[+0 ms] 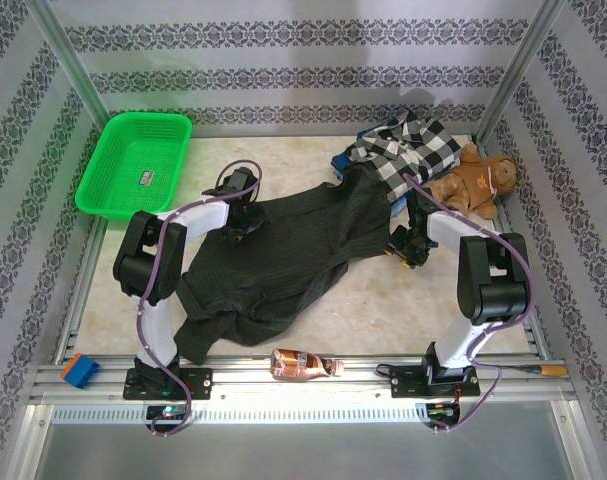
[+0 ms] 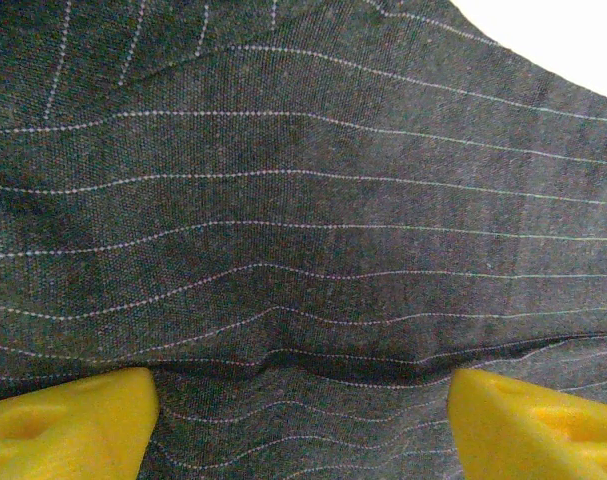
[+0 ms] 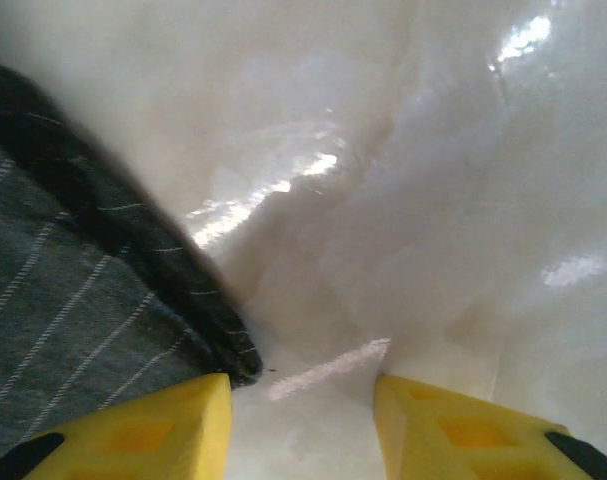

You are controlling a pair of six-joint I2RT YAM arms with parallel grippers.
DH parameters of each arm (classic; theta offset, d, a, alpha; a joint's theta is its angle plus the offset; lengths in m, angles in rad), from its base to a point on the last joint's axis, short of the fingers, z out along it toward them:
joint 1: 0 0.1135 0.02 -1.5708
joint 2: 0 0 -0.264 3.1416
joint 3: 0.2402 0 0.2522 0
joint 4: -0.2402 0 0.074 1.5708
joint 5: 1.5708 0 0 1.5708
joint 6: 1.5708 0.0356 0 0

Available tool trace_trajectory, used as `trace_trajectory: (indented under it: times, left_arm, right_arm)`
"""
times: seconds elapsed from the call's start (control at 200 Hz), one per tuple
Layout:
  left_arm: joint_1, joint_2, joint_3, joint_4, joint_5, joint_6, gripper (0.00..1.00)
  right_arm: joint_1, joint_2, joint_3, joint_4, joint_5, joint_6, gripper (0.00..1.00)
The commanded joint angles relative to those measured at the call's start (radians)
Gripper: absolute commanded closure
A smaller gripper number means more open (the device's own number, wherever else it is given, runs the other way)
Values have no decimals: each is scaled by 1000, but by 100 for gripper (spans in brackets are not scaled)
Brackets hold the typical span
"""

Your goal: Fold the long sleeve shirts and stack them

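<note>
A large dark charcoal pinstriped shirt [image 1: 283, 250] lies spread and rumpled across the middle of the table. A black-and-white checked shirt [image 1: 408, 150] is heaped at the back right, with blue fabric [image 1: 340, 160] peeking out beneath it. My left gripper [image 1: 241, 215] is down on the charcoal shirt's upper left part. In the left wrist view it [image 2: 303, 420] stands open, its yellow fingers [image 2: 68, 425] wide apart over a shallow fold of cloth [image 2: 313, 250]. My right gripper [image 1: 405, 250] is at the shirt's right edge. It [image 3: 303, 420] is open over bare table, with the shirt's hem [image 3: 183, 290] beside its left finger.
A green basket [image 1: 133, 165] stands at the back left. A brown teddy bear [image 1: 478, 180] lies at the back right beside the checked shirt. A small bottle [image 1: 303, 365] lies on the front rail, and a blue block [image 1: 80, 370] sits at the front left corner.
</note>
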State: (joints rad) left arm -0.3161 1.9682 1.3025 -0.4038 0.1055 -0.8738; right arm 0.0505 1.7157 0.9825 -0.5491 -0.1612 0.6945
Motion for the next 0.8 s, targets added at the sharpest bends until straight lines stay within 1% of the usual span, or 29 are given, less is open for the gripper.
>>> trace_trajectory:
  times: [0.0,0.11,0.28,0.405,0.51,0.645,0.794]
  left_arm:
    - [14,17,-56,9,28,10,22]
    - [19,6,-63,11,33,15,22]
    - [19,-14,-82,32,46,16,22]
    - [19,-14,-93,41,52,12,22]
    - [20,-13,-106,51,55,7,22]
    - [19,-15,-116,59,57,3,22]
    - [23,-29,-135,66,50,-4,22]
  right_arm:
    - [14,37,24,19,10,30,56]
    - [18,56,58,3,3,29,58]
    - [23,-3,59,-43,5,44,59]
    - [23,-47,42,-54,-9,61,57]
    - [25,-54,51,-64,-5,61,53]
    - [25,-2,83,-69,3,48,51]
    - [35,87,119,-54,4,54,51]
